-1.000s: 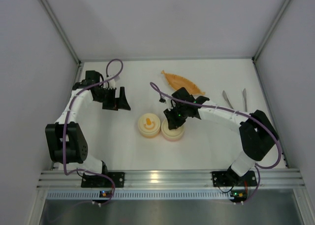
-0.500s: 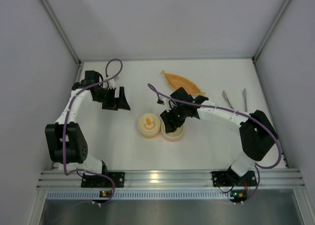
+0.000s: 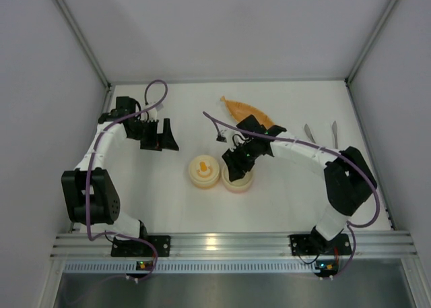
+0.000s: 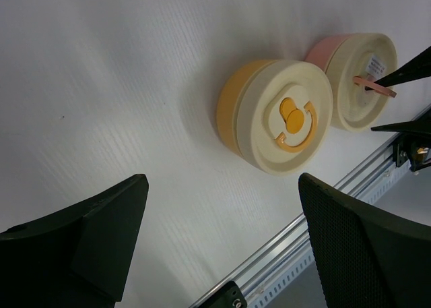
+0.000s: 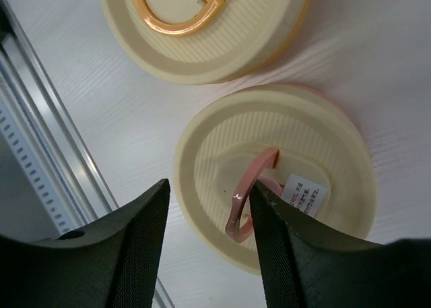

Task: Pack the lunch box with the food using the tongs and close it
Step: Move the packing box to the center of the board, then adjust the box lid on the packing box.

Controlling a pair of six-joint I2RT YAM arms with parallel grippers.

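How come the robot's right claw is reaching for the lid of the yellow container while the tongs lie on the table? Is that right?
Not quite. The right gripper is over the lid of the pink container, fingers either side of its raised pink handle; the yellow container sits beside it, untouched. The right wrist view shows this. The tongs do lie on the table.
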